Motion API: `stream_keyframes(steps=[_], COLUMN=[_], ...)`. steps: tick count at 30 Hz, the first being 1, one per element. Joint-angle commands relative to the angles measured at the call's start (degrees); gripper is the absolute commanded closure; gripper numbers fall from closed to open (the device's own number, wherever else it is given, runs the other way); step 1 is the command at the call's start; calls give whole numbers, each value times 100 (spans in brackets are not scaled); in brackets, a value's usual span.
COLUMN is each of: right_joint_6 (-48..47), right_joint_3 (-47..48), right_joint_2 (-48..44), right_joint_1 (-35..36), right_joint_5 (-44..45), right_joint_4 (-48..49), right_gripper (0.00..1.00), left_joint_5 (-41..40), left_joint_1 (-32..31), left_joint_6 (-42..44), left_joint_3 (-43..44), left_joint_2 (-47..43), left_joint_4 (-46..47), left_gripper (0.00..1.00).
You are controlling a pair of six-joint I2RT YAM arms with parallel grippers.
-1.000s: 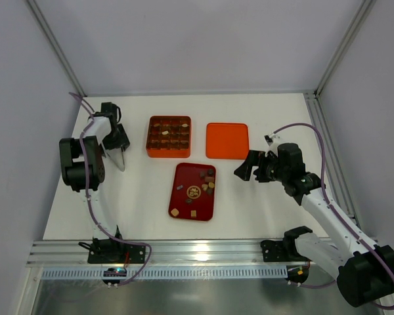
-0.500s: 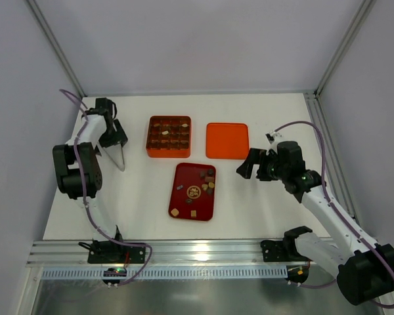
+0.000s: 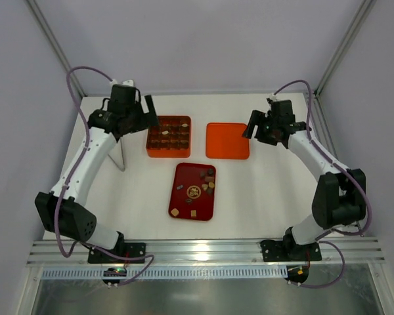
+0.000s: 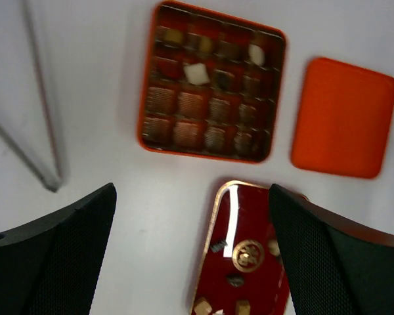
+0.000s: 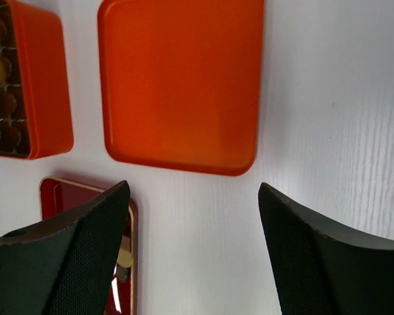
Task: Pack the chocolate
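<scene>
While both arms reach out over the table, the left gripper (image 4: 190, 262) hangs released, its black fingers (image 4: 59, 252) spread wide with nothing between them. Framed in that gap lies the dark red tray (image 4: 224, 220) with loose chocolate (image 4: 235, 280) scattered on it. Beyond the fingertips sits the orange box (image 4: 146, 98), more pieces in its cells, and the orange lid (image 4: 345, 118) lies ahead of the right-hand finger. The right gripper (image 5: 194, 256) is likewise spread and grasps nothing. That lid lies straight ahead of its tips, the box is off to their left, and a tray corner is beside the left-hand finger.
</scene>
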Motion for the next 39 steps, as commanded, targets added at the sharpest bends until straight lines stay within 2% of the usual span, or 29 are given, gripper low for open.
stream_keyframes(steps=[1, 2, 5, 7, 9, 15, 21, 32, 39], right_joint_6=[-157, -165, -261, -297, -341, -438, -491, -508, -587], right_joint_3=[746, 853, 1292, 1546, 1679, 2119, 2514, 2805, 2814], right_joint_2=[830, 1025, 1632, 1983, 2177, 2793, 3267, 3584, 3751], right_joint_1=[-48, -49, -57, -66, -75, -66, -66, -49, -31], right_joint_5=[224, 312, 391, 541, 567, 638, 638, 488, 462], right_joint_4=[-172, -190, -295, -400, -479, -638, -805, -972, -1068], right_gripper=[23, 27, 34, 40, 42, 46, 56, 63, 75], left_joint_5=[638, 726, 919, 1218, 1446, 1904, 2238, 2475, 2476], left_joint_1=[-628, -987, -1446, -1570, -1702, -1808, -1825, -1834, -1834], left_joint_6=[-218, -183, -200, -227, -270, -324, -402, -411, -376], left_joint_3=[-122, -130, -130, -174, -174, 185, 643, 950, 1416], left_joint_2=[-158, -123, 53, 184, 307, 1036, 1792, 2566, 3137], left_joint_4=[288, 358, 560, 815, 973, 1387, 1668, 1870, 1888], left_gripper=[6, 6, 6, 5, 5, 5, 5, 5, 6])
